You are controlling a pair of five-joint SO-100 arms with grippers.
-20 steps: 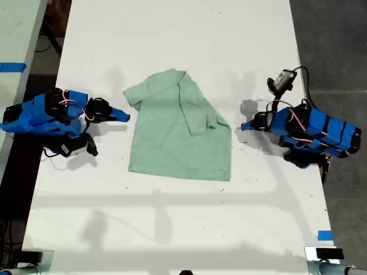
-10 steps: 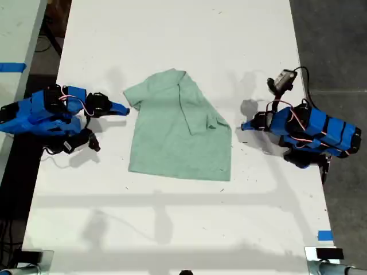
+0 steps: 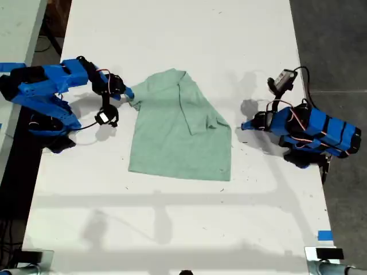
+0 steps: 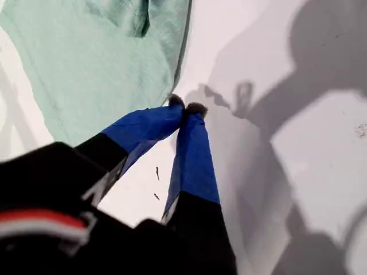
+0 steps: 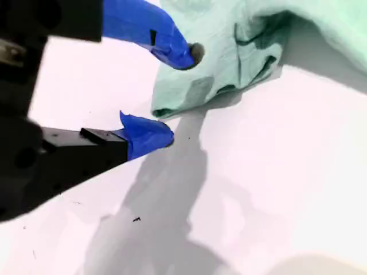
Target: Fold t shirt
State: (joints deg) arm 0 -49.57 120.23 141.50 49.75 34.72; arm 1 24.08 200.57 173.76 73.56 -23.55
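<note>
The t shirt [image 3: 179, 129] lies flat at the centre of the white table [image 3: 172, 229] in the exterior view. Its long axis runs top to bottom, collar toward the frame top, hem toward the bottom. One sleeve is folded inward across the body.

My first gripper [image 3: 245, 125], at the exterior view's right, is clenched on nothing, near the shirt edge.

My second gripper [image 3: 128, 95], at the exterior view's left, is spread apart at the sleeve [image 5: 218, 74].

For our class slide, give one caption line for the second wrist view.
My second tool, open, at a sleeve edge of the green t-shirt on the white table.
</note>
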